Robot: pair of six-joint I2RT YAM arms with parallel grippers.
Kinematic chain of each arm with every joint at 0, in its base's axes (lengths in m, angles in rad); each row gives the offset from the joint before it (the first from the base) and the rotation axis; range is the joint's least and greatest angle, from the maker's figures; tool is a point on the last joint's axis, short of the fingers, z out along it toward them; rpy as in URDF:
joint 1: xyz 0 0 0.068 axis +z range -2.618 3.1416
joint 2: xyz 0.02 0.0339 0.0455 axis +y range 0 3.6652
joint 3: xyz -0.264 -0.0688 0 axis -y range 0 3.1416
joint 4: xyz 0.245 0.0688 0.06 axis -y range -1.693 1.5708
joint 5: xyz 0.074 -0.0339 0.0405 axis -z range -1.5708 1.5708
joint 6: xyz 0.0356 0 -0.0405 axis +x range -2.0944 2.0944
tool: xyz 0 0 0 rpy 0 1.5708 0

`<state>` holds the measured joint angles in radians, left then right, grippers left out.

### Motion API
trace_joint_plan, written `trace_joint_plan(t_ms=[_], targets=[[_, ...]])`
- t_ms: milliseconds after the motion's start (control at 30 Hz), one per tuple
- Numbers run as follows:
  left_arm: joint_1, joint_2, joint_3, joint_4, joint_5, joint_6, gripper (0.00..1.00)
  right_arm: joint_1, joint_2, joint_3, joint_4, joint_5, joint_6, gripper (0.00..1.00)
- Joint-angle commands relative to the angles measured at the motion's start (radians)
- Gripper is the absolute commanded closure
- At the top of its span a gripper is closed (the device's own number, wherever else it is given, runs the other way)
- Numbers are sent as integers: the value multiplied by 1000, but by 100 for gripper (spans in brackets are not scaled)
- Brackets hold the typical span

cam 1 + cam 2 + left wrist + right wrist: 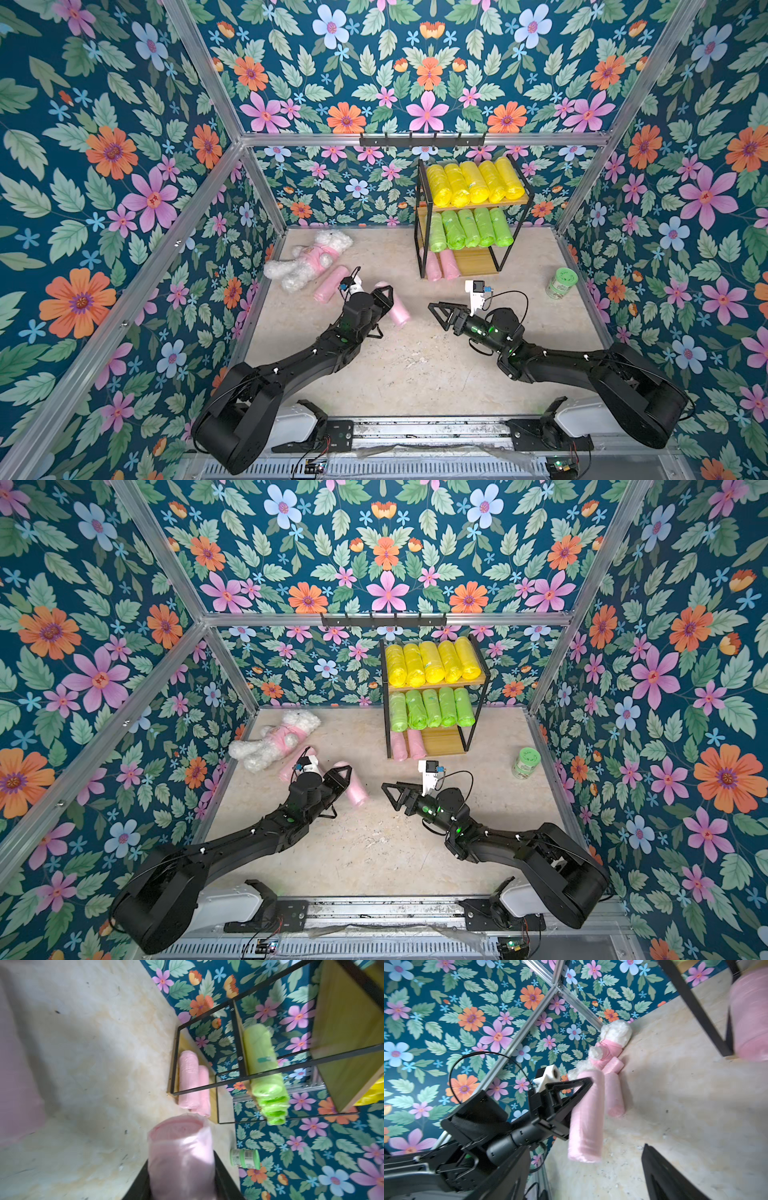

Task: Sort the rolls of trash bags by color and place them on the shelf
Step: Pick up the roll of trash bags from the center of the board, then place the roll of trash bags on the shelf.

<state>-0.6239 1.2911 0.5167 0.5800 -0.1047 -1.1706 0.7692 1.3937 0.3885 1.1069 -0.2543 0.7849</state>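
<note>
Pink crinkly plastic roll (180, 1159): your left gripper (384, 296) clamps it near one end; it may slip.
Right gripper (437, 316): open, empty.
Black-framed wooden shelf (478, 262): near post may snag it.

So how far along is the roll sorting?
On the shelf, yellow rolls fill the top tier and green rolls the middle: done. Two pink rolls sit on the bottom. The left gripper is shut on a third pink roll; the right gripper is open, empty. At least one loose pink roll lies by the plush toy.
</note>
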Motion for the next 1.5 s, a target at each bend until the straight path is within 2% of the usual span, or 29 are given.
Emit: trace_joint_plan(t_ms=[0,233,467,567,900,1100,1200,1300,1467], targets=[[-14,30,13,174,-49,-67,63,27,21,17,53,54,70,5],[-45,57,9,262,-64,-112,63,55,105,69,91,91,123,3],[-59,47,9,268,-67,-116,63,80,184,133,120,80,145,3],[-65,45,13,271,-69,-116,63,86,207,149,141,79,153,6],[-69,48,19,274,-65,-113,62,91,254,179,165,69,171,35],[-69,48,13,281,-60,-115,61,91,254,173,175,87,174,56],[-69,44,8,279,-65,-113,59,90,254,173,169,88,172,63],[-69,43,3,277,-66,-110,54,88,249,173,155,92,163,66],[-69,47,-7,265,-65,-92,37,72,216,154,119,106,144,70]])
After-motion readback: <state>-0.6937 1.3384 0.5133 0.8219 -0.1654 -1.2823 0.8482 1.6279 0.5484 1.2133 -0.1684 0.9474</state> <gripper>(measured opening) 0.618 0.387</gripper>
